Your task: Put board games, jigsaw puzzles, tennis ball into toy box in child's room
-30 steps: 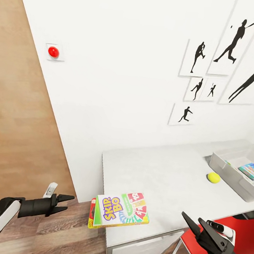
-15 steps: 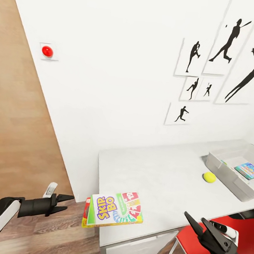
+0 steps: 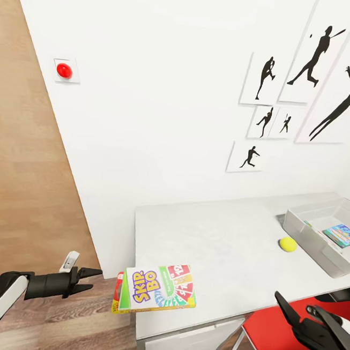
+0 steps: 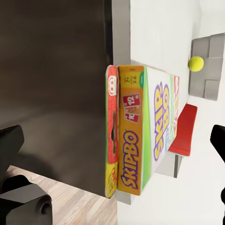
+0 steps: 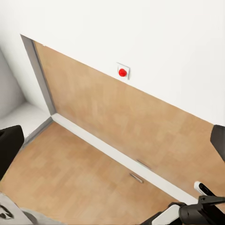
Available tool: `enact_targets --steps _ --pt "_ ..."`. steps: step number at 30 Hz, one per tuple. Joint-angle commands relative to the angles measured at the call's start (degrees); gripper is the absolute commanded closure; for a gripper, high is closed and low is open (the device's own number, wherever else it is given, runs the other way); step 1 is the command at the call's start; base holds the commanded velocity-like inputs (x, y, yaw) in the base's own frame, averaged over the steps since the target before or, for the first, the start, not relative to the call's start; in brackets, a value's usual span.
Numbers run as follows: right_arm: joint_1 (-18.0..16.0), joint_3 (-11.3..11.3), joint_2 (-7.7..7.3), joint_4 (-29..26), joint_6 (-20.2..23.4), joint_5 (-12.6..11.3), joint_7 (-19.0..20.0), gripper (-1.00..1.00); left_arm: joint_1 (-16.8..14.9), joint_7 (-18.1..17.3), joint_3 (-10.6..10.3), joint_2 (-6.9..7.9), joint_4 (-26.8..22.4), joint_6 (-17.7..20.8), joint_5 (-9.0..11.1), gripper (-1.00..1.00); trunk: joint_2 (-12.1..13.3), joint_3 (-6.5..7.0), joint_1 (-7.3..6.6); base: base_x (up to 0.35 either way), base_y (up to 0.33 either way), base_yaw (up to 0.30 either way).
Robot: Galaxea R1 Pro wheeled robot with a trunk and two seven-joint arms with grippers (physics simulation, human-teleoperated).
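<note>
Two board games lie stacked on the near left corner of the table (image 3: 216,244), overhanging its edge: a Skip-Bo box (image 3: 157,294) on top of a red and yellow one (image 3: 116,294). My left gripper (image 3: 93,279) hangs open just left of the stack, level with it; its wrist view looks at the Skip-Bo box (image 4: 150,126) edge-on. The tennis ball (image 3: 287,244) rests beside the toy box (image 3: 311,238), which holds a light blue board game (image 3: 342,234). My right gripper (image 3: 293,300) is open, low by the table's front edge. The jigsaw puzzles are out of view.
A red chair (image 3: 282,337) stands tucked under the table's front right, below my right gripper. A wooden door (image 3: 23,180) fills the left, with plank floor beneath. The white wall carries a red button (image 3: 63,70) and black player silhouettes (image 3: 317,55).
The head view swung slightly right at first. My right gripper has since dropped and drifted right, toward the picture's corner. The left gripper and the stacked boxes have not moved.
</note>
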Motion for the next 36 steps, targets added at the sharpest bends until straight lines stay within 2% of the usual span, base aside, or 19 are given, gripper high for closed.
enact_targets --steps 1,23,36 --pt "0.0 -0.5 -0.04 -0.1 1.0 -0.3 0.4 -1.00 0.0 -0.2 -0.1 0.03 0.0 0.2 0.0 -1.00 0.0 -0.05 0.01 0.000 0.000 0.000" --pt "0.1 -1.4 -0.07 -0.1 1.7 -0.3 1.1 -1.00 0.0 -0.1 -0.1 0.01 0.0 0.2 0.0 -1.00 0.0 -0.05 0.01 0.000 -0.137 0.000" --pt "0.1 -1.4 -0.08 -0.1 1.6 -0.3 1.1 -1.00 0.0 -0.1 -0.1 0.15 0.0 0.2 0.0 -1.00 0.0 -0.05 0.01 0.000 -0.028 0.000"
